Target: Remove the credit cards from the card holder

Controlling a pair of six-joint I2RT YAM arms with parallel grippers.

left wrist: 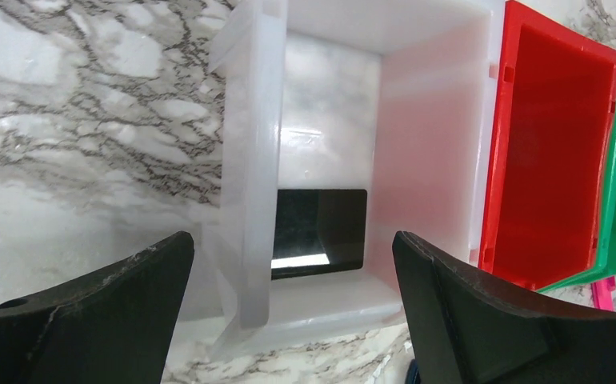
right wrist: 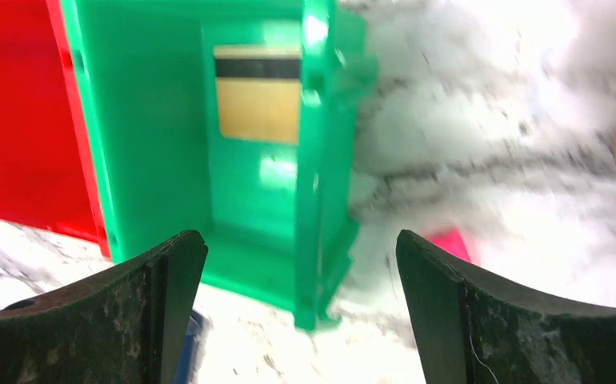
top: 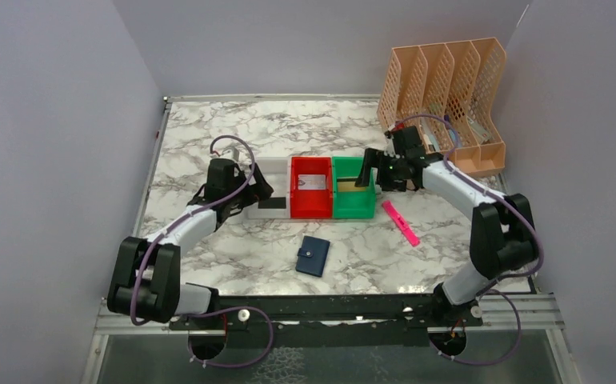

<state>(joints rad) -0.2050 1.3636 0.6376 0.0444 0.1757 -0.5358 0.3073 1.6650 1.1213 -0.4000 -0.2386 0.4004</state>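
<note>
The credit cards are lying one to a bin: a black card (left wrist: 318,232) on the floor of the white bin (left wrist: 249,160), a silvery card (top: 313,182) in the red bin (top: 310,210), and a tan-gold card (right wrist: 258,94) in the green bin (right wrist: 153,120). The card holder (top: 314,256) is lying folded shut on the marble table (top: 233,128), nearer the arms and well apart from the bins.

We are hovering the left gripper (left wrist: 293,244) over the white bin and the right gripper (right wrist: 298,240) over the green bin. Both claws are spread wide and pinching nothing.

We are reading this as the moment to get clear of the bins. To do it well, we are planning a straight rise, since a thin bin wall is sitting inside each claw's gap and a sideways sweep could drag a bin.

We cannot tell whether the shut holder is hiding more cards. If it is, one claw should be pinning it flat while the other works the snap tab, steering around the pink stick (top: 401,222) near the green bin.
</note>
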